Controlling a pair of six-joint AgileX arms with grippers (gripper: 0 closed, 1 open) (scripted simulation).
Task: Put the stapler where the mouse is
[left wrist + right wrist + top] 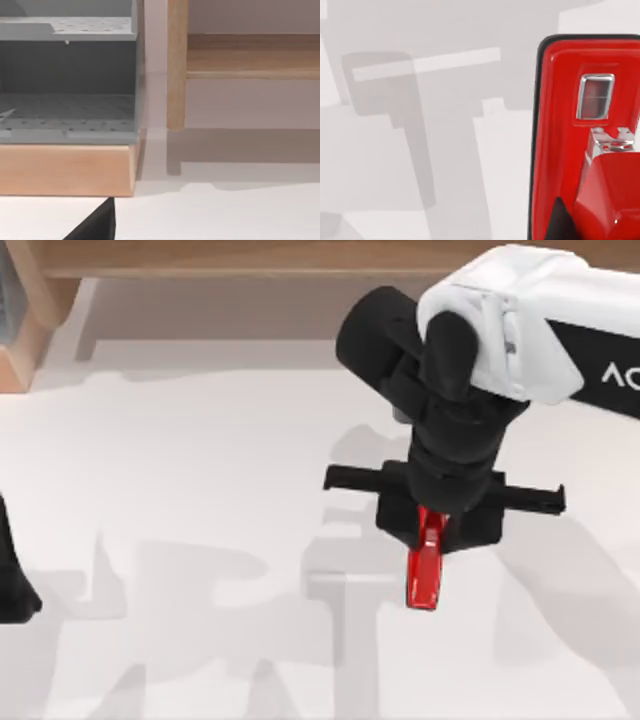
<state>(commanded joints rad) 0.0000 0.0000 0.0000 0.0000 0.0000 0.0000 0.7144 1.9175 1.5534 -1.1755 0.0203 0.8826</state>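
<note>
- My left arm (12, 580) sits parked at the table's left edge. I cannot tell how its fingers stand; its wrist camera looks at a grey perforated rack (67, 75) on a wooden base (65, 167), with a wooden post (176, 65) beside it.
- Right of centre, my right gripper (432, 530) hangs over the white table (200, 490), fingers clenched on the near end of the red stapler (425, 575). The far end of the stapler sticks out below the jaws, toward the top view's lower edge.
- I see no mouse, so I judge the target spot uncertain from here.
- Risk: I grasp the stapler near one end, so the long free part could swing or slip from the pads during a fast move. Setting it down tilted could tip it.
- From above, I see the whole grasp and the arm's shadow; my right wrist view shows the stapler's glossy top (570, 125), its metal window (595, 96) and a dark fingertip (560, 220) at its side.
</note>
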